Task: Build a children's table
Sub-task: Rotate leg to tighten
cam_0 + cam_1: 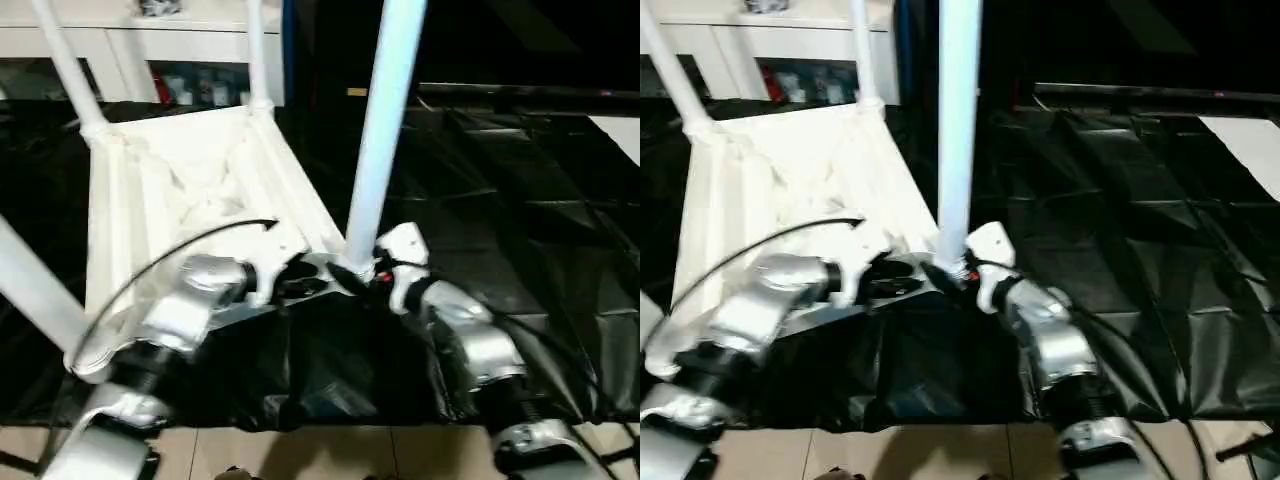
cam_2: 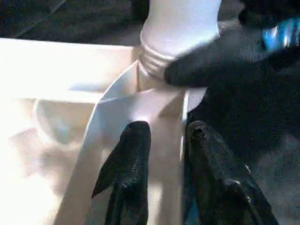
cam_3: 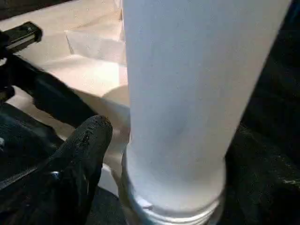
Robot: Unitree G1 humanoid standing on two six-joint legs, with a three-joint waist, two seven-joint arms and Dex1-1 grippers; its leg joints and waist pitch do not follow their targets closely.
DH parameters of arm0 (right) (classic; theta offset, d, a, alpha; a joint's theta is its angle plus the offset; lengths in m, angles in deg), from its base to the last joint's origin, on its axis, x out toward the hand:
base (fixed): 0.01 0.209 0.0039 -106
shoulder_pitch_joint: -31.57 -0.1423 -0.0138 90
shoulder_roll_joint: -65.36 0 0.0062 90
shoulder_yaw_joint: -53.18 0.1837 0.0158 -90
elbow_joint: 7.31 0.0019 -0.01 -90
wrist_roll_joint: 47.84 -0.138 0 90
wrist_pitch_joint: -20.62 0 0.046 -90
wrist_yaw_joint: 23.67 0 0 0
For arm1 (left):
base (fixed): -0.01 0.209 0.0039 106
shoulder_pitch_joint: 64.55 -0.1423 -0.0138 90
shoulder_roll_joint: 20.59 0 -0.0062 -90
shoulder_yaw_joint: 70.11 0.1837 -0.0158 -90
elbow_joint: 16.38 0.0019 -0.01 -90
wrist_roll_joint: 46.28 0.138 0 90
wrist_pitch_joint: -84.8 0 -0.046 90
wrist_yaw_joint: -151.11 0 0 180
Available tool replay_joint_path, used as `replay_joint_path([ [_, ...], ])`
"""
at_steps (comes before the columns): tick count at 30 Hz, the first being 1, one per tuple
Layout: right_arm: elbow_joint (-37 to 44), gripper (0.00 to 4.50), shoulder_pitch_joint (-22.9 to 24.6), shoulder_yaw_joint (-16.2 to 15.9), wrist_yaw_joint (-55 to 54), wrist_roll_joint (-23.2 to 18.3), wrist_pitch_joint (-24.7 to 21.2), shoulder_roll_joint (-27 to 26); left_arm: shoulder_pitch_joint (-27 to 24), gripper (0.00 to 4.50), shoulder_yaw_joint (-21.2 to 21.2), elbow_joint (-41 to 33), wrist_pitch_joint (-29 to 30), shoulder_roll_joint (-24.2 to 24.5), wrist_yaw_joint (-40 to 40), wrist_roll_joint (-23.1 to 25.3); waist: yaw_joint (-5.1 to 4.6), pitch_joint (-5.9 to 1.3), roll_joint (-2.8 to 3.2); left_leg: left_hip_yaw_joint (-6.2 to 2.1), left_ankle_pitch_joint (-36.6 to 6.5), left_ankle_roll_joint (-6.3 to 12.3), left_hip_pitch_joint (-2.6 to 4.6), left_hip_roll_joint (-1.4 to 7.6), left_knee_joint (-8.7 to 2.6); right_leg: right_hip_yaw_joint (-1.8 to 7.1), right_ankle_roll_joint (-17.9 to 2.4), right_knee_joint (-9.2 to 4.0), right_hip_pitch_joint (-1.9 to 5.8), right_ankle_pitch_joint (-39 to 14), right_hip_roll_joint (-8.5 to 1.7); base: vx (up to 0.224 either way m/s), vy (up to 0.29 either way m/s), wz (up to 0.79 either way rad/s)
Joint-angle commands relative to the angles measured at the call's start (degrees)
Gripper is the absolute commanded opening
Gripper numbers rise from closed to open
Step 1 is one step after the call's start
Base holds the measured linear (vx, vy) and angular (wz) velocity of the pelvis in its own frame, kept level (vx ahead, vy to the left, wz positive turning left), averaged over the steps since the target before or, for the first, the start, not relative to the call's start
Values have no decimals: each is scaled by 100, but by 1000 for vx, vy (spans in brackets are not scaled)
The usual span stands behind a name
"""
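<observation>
The upturned white tabletop [image 1: 200, 200] is lying on the black sheet [image 1: 520, 250] at ten o'clock from the grippers, with the near-corner leg [image 1: 385, 130] standing upright in its socket. The right gripper [image 1: 385, 275] is flanking that leg's base at three o'clock with jaws spread wide and holding nothing, while the left gripper [image 2: 166, 140] is straddling the corner rim narrowly; whether it is pinching I cannot tell. Judging from this, seating the leg well means steadying the corner while checking the threaded collar, whose lower edge is hidden by the fingers [image 2: 129, 154].

Tabletop [image 1: 190, 190] is lying underside-up on sheeting [image 1: 500, 220]; legs are standing in its corner sockets, cabinet [image 1: 150, 40] sitting behind.
</observation>
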Motion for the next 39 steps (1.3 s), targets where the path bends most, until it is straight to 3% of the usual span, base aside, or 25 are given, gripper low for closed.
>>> replay_joint_path([
  [1,122,389,54,97,73,-69,-88,102,-15,143,-116,-106,63,113,3,37,10,-350,49,-54,-1333,87,69,123,-363,228,-1211,-333,331,-924,-247,0,0,0],
  [6,193,389,104,253,188,-164,-130,365,-84,143,-117,-111,137,223,211,-111,16,-360,58,-54,-1325,71,64,106,-350,231,-1173,-339,341,-965,-252,0,0,0],
  [16,247,389,134,180,152,-198,-187,396,31,143,57,379,13,67,457,-211,20,-379,71,-49,-1275,90,65,96,-330,223,-1255,-324,347,-746,-244,0,0,0],
  [26,260,389,138,146,150,-187,-195,444,261,143,139,983,-336,90,350,-26,22,-363,89,-60,-1510,26,81,97,-347,218,-1153,-373,339,-1149,-254,0,0,0],
  [27,257,389,138,148,155,-192,-195,457,285,115,127,1027,-346,87,363,-54,20,-360,96,-63,-1540,15,77,96,-349,217,-1139,-382,339,-1229,-257,0,0,0],
  [33,71,389,34,151,238,-153,-157,589,339,66,157,1228,-385,94,679,-161,23,-354,89,-68,-1603,5,78,100,-357,216,-1071,-411,329,-1477,-266,0,0,0],
  [34,39,417,9,135,353,-173,-165,629,338,61,162,1241,-388,92,718,-174,23,-358,87,-66,-1597,11,79,97,-354,216,-1080,-406,330,-1452,-263,0,0,0],
  [39,-25,441,-73,-1,1004,-249,-142,863,350,22,224,1329,-467,99,902,-213,31,-371,73,-62,-1440,106,62,98,-331,213,-1203,-367,362,-1141,-264,0,0,0],
])
